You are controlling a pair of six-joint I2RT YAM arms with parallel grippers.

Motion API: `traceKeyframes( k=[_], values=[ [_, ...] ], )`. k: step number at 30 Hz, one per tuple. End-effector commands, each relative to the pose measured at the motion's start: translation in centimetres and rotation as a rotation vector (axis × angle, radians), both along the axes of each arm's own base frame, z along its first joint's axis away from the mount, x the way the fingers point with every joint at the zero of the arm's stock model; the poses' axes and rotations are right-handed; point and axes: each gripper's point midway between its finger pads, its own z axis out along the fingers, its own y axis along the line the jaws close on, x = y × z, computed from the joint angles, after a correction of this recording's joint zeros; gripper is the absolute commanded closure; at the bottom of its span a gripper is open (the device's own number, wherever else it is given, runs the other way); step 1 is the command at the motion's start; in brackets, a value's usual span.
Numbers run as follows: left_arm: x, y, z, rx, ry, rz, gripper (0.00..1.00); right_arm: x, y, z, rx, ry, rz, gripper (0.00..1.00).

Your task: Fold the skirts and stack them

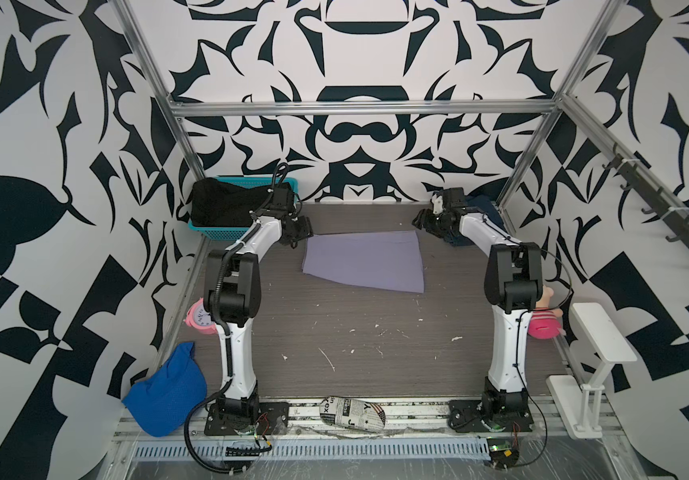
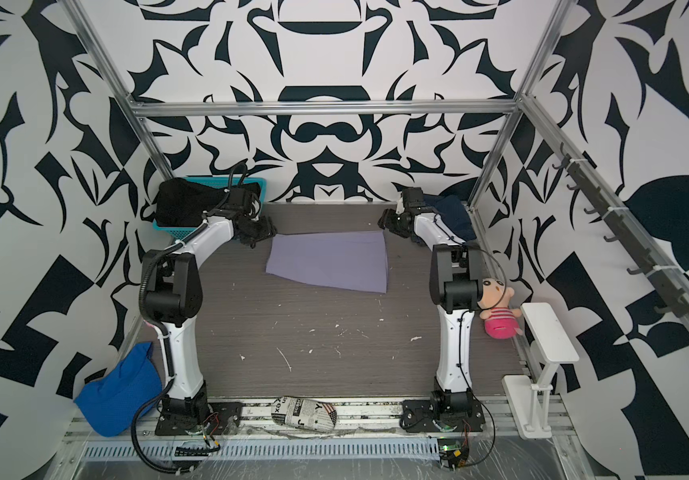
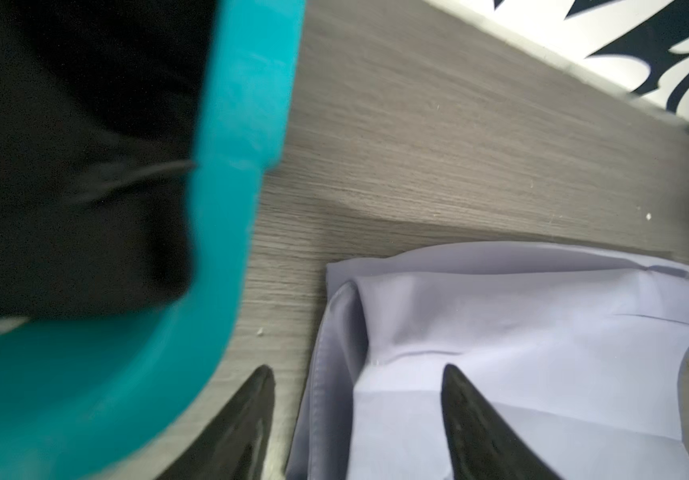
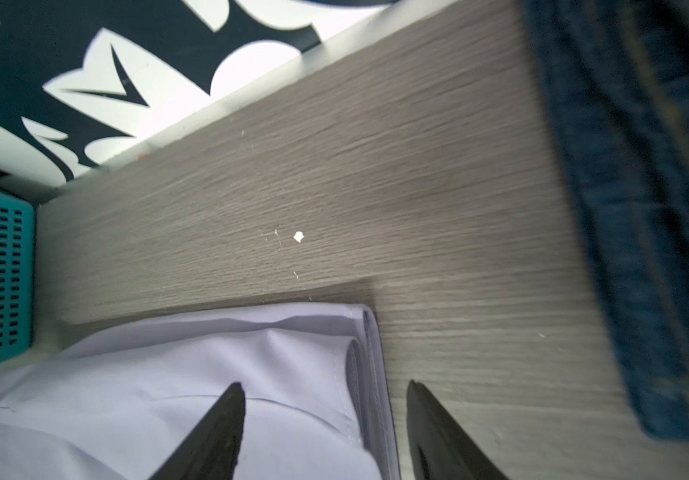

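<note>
- Left gripper (image 3: 357, 374): jaws apart, gripping nothing, straddling the far-left edge of the lavender skirt (image 1: 363, 262).
- Right gripper (image 4: 326, 386): jaws apart, empty, over that skirt's far-right corner.
- Lavender skirt lies flat mid-table; denim skirt (image 4: 646, 208) far right; black skirt (image 1: 222, 203) in the teal basket (image 1: 289, 181).

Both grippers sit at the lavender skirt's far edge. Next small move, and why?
Probably lift both straight up: the left gripper and right gripper stand open over the far corners of the lavender skirt, which lies doubled; sideways motion might drag it.
</note>
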Motion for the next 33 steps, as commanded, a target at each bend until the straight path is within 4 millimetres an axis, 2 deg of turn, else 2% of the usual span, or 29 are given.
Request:
traceKeyframes(
  k=[1,3,5,6,7,10,13,18,22,24,27,30,33],
  values=[
    [-0.7,0.0,4.1,0.053,-0.090,0.026,0.39,-1.7,0.0,7.5,-0.026,-0.129,0.003,0.37],
    [-1.1,-1.0,3.7,0.064,-0.096,0.011,0.46,-3.3,1.7,7.8,-0.019,-0.152,0.034,0.48],
    [-1.0,-2.3,2.5,0.023,-0.100,-0.021,0.59,-4.3,4.4,6.8,0.058,-0.164,0.100,0.78],
    [-0.8,-2.8,1.7,-0.007,-0.094,-0.027,0.63,-4.5,5.6,6.2,0.106,-0.167,0.125,0.87],
    [-0.5,-3.3,0.8,-0.037,-0.089,-0.040,0.64,-4.5,6.5,5.2,0.155,-0.163,0.144,0.91],
    [0.6,-3.6,-2.3,-0.045,-0.052,-0.053,0.69,-3.6,7.8,2.8,0.216,-0.139,0.180,0.92],
    [1.4,-3.1,-4.7,-0.045,-0.026,-0.043,0.70,-2.4,8.0,0.9,0.214,-0.124,0.184,0.93],
    [1.5,-1.5,-7.0,-0.067,-0.011,0.013,0.70,-1.2,7.4,-1.8,0.202,-0.125,0.161,0.98],
    [0.7,-0.3,-8.2,-0.063,-0.003,0.056,0.70,-0.9,6.0,-4.1,0.190,-0.127,0.121,0.99],
    [0.4,0.0,-8.2,-0.053,-0.002,0.065,0.69,-0.8,5.4,-4.7,0.197,-0.123,0.103,1.00],
    [0.1,0.4,-7.6,-0.039,-0.010,0.075,0.62,-0.8,4.9,-4.4,0.239,-0.131,0.088,0.99],
    [-0.2,0.5,-5.7,-0.041,-0.039,0.076,0.55,-0.6,5.0,-2.4,0.260,-0.166,0.091,0.97],
    [-0.8,0.8,-3.3,-0.042,-0.073,0.079,0.39,-0.8,5.3,-0.4,0.269,-0.180,0.109,0.96]
  ],
)
